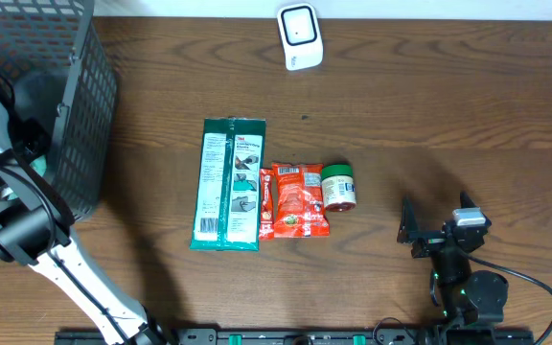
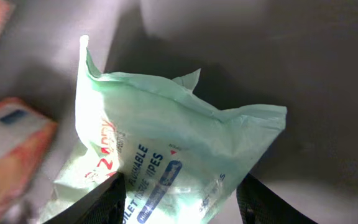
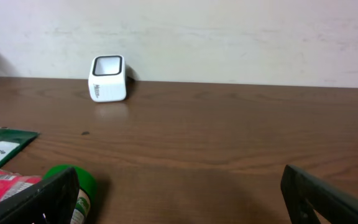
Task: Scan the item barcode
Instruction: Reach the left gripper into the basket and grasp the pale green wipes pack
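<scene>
The pale mint-green soft plastic pack of flushable wipes [image 2: 179, 137] lies crumpled inside the dark grey mesh basket [image 1: 84, 125]. Its sealed top edge is folded and points away from the jaws. Its printed face is turned toward the left wrist camera. The face carries blue lettering reading "FLUSHABLE WIPES", red lettering to one side, and a blue oval label low on the film. No barcode can be made out on this face. The left gripper [image 2: 182, 199] straddles the near end of the pack, with one black finger [image 2: 104, 202] on each side. The jaws stand partly apart; whether the pads press the film cannot be told. To the left of these jaws, just beside the pack, lies an orange-and-white carton [image 2: 11, 149], blurred. The right gripper [image 3: 179, 193] is raised over the brown wooden table [image 1: 429, 105], jaws spread wide with nothing between them. Ahead and left of these jaws stands the white box-shaped scanner [image 3: 107, 78]. Close to the left finger are a small jar with a green lid [image 1: 338, 187], a red snack packet [image 1: 295, 199] and a flat dark green packet [image 1: 230, 182].
</scene>
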You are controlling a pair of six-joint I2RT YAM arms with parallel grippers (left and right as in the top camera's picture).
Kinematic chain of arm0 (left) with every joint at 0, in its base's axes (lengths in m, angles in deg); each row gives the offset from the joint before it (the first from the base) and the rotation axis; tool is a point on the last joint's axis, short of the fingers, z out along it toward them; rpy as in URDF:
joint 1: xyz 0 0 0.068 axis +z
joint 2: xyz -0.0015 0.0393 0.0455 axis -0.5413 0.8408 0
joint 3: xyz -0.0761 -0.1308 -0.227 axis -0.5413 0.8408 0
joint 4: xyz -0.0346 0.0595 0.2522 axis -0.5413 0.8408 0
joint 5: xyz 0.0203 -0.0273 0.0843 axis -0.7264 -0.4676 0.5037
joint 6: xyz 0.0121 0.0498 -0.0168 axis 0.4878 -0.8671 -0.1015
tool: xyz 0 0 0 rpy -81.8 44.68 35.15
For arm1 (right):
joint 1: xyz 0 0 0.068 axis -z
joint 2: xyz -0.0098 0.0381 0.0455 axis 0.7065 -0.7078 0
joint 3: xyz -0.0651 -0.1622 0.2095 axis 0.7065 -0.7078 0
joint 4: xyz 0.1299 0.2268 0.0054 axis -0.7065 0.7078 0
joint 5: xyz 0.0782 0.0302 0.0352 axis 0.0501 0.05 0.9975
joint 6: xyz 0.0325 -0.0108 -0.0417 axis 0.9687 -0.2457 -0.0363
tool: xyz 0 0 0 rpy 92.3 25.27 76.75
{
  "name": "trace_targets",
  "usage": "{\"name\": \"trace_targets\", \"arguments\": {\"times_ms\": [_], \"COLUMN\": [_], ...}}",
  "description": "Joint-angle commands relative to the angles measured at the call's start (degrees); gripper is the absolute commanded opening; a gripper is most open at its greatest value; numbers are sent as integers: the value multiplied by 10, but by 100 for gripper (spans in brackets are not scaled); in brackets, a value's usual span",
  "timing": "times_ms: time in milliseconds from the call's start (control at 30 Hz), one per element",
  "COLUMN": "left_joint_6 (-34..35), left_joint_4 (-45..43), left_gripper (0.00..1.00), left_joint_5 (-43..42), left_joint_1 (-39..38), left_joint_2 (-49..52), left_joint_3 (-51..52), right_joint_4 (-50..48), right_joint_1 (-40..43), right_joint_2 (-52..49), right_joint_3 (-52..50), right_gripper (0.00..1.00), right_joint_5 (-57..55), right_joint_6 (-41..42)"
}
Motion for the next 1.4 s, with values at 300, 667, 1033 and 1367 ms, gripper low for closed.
{"name": "trace_targets", "arguments": {"times_ms": [300, 667, 1033, 1367], "left_joint_6": [-1, -5, 16, 16], "left_joint_4": [-30, -25, -68, -104], "left_gripper": [70, 72, 63, 20], "left_joint_5": [-210, -55, 62, 61], "left_joint_1": [-11, -51, -77, -64], "left_joint_2": [-36, -40, -40, -40], "left_joint_3": [15, 20, 99, 141], "right_joint_4": [2, 2, 2, 2], "right_joint_1": [6, 6, 6, 6], "right_joint_2": [2, 2, 2, 2], "right_joint_3": [-1, -1, -1, -1], "right_gripper": [99, 99, 99, 99], "right_joint_5": [-1, -1, -1, -1], "right_joint_6": [2, 2, 2, 2]}}
